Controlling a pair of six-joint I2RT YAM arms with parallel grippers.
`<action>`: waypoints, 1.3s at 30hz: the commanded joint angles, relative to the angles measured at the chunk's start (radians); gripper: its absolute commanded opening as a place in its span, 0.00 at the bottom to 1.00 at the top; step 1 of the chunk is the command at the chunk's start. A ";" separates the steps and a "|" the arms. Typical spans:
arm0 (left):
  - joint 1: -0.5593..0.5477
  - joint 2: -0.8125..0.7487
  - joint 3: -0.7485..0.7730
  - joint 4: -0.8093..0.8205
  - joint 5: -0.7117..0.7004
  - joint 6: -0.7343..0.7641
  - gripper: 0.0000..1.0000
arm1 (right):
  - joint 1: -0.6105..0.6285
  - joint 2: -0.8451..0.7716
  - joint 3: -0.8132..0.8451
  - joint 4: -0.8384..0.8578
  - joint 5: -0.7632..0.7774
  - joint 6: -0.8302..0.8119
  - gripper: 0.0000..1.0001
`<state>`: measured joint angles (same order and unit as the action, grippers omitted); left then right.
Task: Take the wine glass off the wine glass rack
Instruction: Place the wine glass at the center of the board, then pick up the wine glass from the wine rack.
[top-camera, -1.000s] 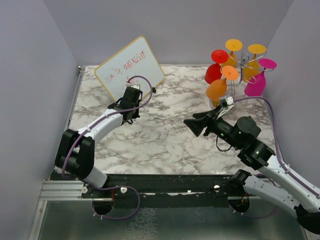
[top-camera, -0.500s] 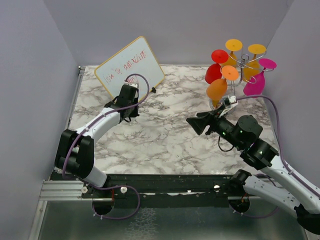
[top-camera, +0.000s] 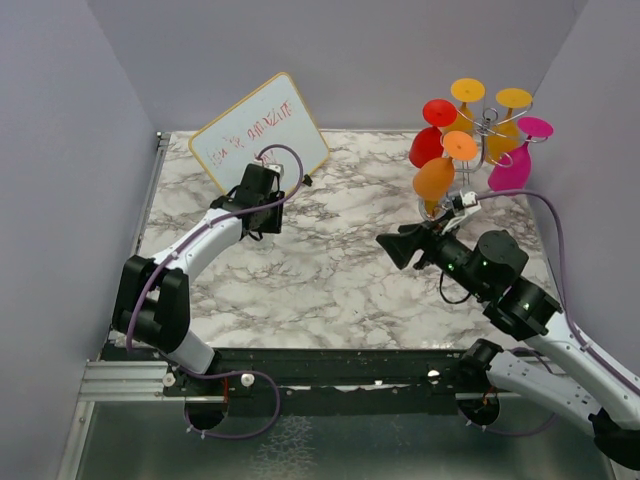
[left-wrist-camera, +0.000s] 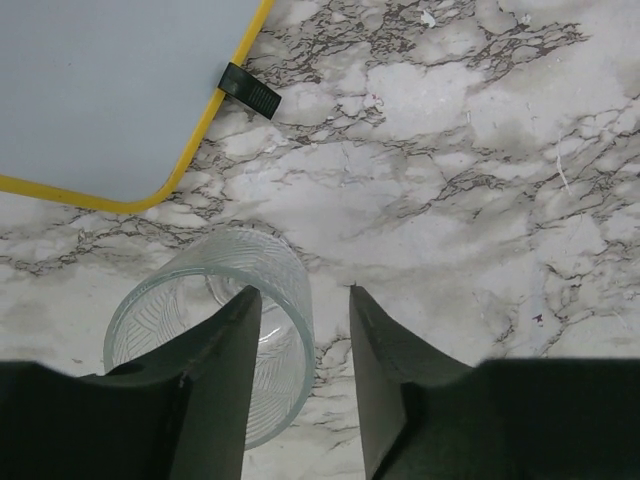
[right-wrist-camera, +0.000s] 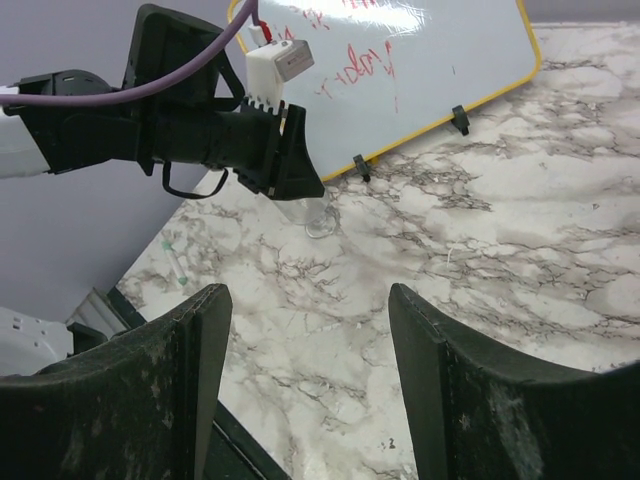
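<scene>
The silver wire wine glass rack (top-camera: 489, 124) stands at the back right. Coloured wine glasses hang on it bowl down: orange (top-camera: 434, 179), red (top-camera: 425, 148), yellow (top-camera: 503, 136) and magenta (top-camera: 511, 172). My right gripper (top-camera: 389, 248) is open and empty, in front and left of the rack, pointing left; the rack is out of its wrist view (right-wrist-camera: 308, 295). My left gripper (top-camera: 258, 222) is near the whiteboard. Its open fingers straddle the rim of a clear tumbler (left-wrist-camera: 205, 335), one finger inside and one outside. The tumbler (right-wrist-camera: 318, 215) stands on the table.
A yellow-framed whiteboard (top-camera: 258, 140) leans at the back left on black clip feet (left-wrist-camera: 249, 91). A small green-capped tube (right-wrist-camera: 178, 262) lies near the table's left edge. Grey walls close in the left, back and right sides. The marble table (top-camera: 330, 270) has a black front rail.
My left gripper has barely moved. My right gripper has drifted slightly right, toward the rack. The left one has opened; the right one stays open.
</scene>
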<state>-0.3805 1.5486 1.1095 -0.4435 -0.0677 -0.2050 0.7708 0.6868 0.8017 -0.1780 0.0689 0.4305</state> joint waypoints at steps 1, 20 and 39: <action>0.000 -0.003 0.037 -0.034 0.042 0.022 0.47 | -0.002 0.001 0.046 -0.036 0.036 -0.005 0.69; 0.000 -0.399 -0.174 0.027 0.076 0.028 0.75 | -0.002 0.176 0.385 -0.260 0.284 -0.178 0.72; 0.000 -0.756 -0.415 0.108 -0.125 -0.042 0.88 | -0.019 0.451 0.861 -0.609 0.600 -0.247 0.82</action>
<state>-0.3809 0.8021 0.6910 -0.3332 -0.1112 -0.2501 0.7704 1.0473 1.5543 -0.6155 0.5846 0.2230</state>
